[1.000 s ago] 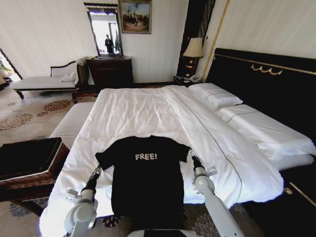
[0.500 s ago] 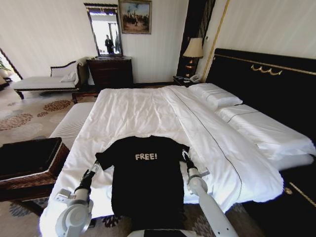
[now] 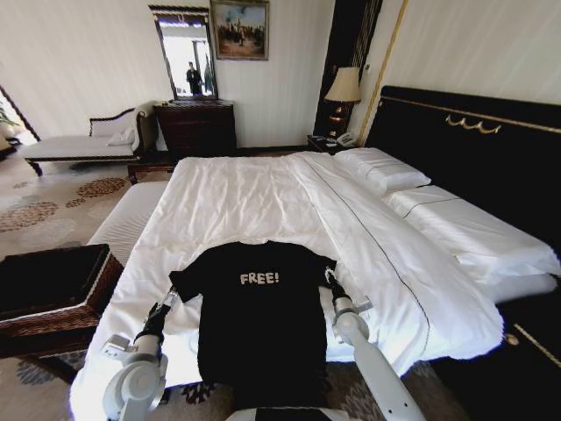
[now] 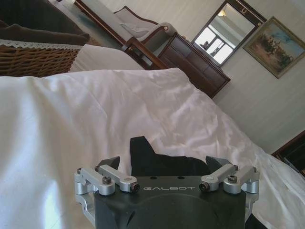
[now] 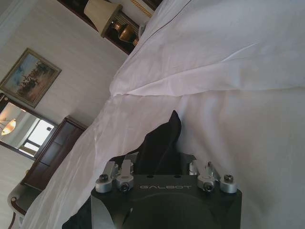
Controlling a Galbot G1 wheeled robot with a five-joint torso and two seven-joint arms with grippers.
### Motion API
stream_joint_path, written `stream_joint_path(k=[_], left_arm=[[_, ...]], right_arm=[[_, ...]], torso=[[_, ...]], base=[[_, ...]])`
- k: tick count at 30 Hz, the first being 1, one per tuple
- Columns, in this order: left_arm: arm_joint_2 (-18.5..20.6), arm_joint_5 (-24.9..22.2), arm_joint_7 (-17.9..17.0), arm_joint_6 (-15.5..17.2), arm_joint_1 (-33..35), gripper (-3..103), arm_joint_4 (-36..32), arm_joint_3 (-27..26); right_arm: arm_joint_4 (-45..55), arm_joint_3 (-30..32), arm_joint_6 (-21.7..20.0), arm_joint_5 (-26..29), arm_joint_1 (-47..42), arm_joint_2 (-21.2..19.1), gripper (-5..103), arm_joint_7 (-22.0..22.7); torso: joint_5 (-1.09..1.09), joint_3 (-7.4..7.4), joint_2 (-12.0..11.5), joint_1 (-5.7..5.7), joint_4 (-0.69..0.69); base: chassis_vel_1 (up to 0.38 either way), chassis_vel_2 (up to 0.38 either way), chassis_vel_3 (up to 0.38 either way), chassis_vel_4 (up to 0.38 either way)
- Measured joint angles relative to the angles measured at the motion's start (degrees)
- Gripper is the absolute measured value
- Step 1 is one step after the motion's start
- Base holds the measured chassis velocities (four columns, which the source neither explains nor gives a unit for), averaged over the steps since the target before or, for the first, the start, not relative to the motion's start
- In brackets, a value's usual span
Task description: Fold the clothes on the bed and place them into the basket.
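The clothes are one black T-shirt [image 3: 260, 320] with white "FREE!" lettering, spread flat at the foot of the bed [image 3: 263, 189], its hem hanging over the edge. My left gripper [image 3: 165, 305] is at the shirt's left sleeve. In the left wrist view that gripper [image 4: 167, 164] is open, with the black sleeve [image 4: 143, 155] between its fingers. My right gripper [image 3: 331, 282] is at the right sleeve. In the right wrist view this gripper [image 5: 159, 160] is open around the sleeve tip [image 5: 162, 138]. The basket [image 3: 98, 289], dark brown wicker, stands left of the bed.
A white striped bench [image 3: 123, 219] lies between the basket and the bed's left side. Pillows [image 3: 386, 171] and the black headboard [image 3: 473, 149] are to the right. A chaise longue [image 3: 79, 145], dresser [image 3: 197, 127] and lamp [image 3: 344, 88] line the far wall.
My right gripper has moved left and down onto the right sleeve, and my left gripper has opened and risen a little. The T-shirt lies as before.
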Motion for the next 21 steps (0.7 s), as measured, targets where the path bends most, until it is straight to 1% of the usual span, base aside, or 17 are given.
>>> stream_joint_path(k=[1, 2, 4, 7, 8, 9, 10, 11, 12, 13, 17, 20, 21], left_arm=[[0.0, 0.1, 0.0, 0.0, 0.0, 100, 0.1, 0.0], [-0.1, 0.1, 0.0, -0.1, 0.1, 100, 0.1, -0.1], [-0.1, 0.1, 0.0, -0.2, 0.2, 100, 0.2, -0.1], [-0.2, 0.1, 0.0, -0.2, 0.3, 100, 0.3, -0.2], [-0.2, 0.1, -0.1, -0.2, 0.3, 100, 0.4, -0.3], [-0.2, 0.2, -0.1, -0.3, 0.3, 100, 0.5, -0.3], [-0.2, 0.2, -0.1, -0.3, 0.3, 100, 0.5, -0.3], [-0.2, 0.2, -0.1, -0.3, 0.3, 100, 0.5, -0.3], [-0.3, 0.2, -0.1, -0.3, 0.3, 100, 0.5, -0.2], [-0.3, 0.2, -0.1, -0.3, 0.3, 100, 0.6, -0.2], [-0.3, 0.2, -0.2, -0.3, 0.2, 100, 0.9, -0.2], [-0.2, 0.3, -0.3, -0.4, 0.1, 100, 1.2, -0.1], [-0.2, 0.3, -0.3, -0.4, 0.1, 100, 1.2, -0.1]], right_arm=[[-0.1, -0.1, -0.1, 0.0, 0.0, 0.0, 51, 0.2], [-0.2, -0.2, -0.1, -0.1, 0.1, 0.0, 40, 0.4], [-0.3, -0.3, -0.2, -0.3, 0.2, 0.0, 29, 0.6], [-0.3, -0.4, -0.2, -0.5, 0.3, 0.0, 29, 0.7], [-0.2, -0.4, -0.2, -0.8, 0.3, -0.1, 18, 0.7], [-0.1, -0.4, -0.2, -1.0, 0.3, -0.1, 13, 0.7], [-0.1, -0.4, -0.2, -1.0, 0.3, -0.1, 13, 0.7], [0.0, -0.4, -0.2, -1.1, 0.3, -0.1, 7, 0.7], [0.2, -0.3, -0.1, -1.5, 0.3, -0.2, 7, 0.7], [0.3, -0.3, -0.1, -1.9, 0.2, -0.2, 1, 0.7], [0.4, -0.9, 0.4, -2.6, 0.3, -0.4, 0, 0.5], [3.0, -4.2, 1.0, -2.3, 0.3, -1.0, 0, -0.6], [3.0, -4.2, 1.0, -2.3, 0.3, -1.0, 0, -0.6]], torso=[[0.01, 0.00, 0.0, 0.00, 0.00], [0.01, 0.00, 0.0, 0.00, 0.00], [0.00, 0.00, 0.0, 0.00, 0.00], [0.00, 0.00, 0.0, 0.00, 0.00], [0.01, 0.00, 0.0, 0.00, 0.00], [0.01, 0.00, 0.0, 0.00, 0.00], [0.01, 0.00, 0.0, 0.00, 0.00], [0.00, 0.00, 0.0, 0.00, 0.00], [0.00, 0.00, 0.0, 0.00, 0.00], [0.01, 0.00, 0.0, 0.00, 0.00], [0.00, 0.00, 0.0, 0.00, -0.01], [0.00, 0.00, 0.0, 0.00, 0.00], [0.00, 0.00, 0.0, 0.00, 0.00]], base=[[0.000, 0.000, 0.000, 0.000], [0.000, 0.000, 0.000, 0.000], [0.000, 0.000, 0.000, 0.000], [0.000, 0.000, 0.000, 0.000], [0.000, 0.000, 0.000, 0.000], [0.000, 0.000, 0.000, 0.000], [0.000, 0.000, 0.000, 0.000], [0.000, 0.000, 0.000, 0.000], [0.000, 0.000, 0.000, 0.000], [0.000, 0.000, 0.000, 0.000], [0.000, 0.000, 0.000, 0.000], [0.000, 0.000, 0.000, 0.000], [0.000, 0.000, 0.000, 0.000]])
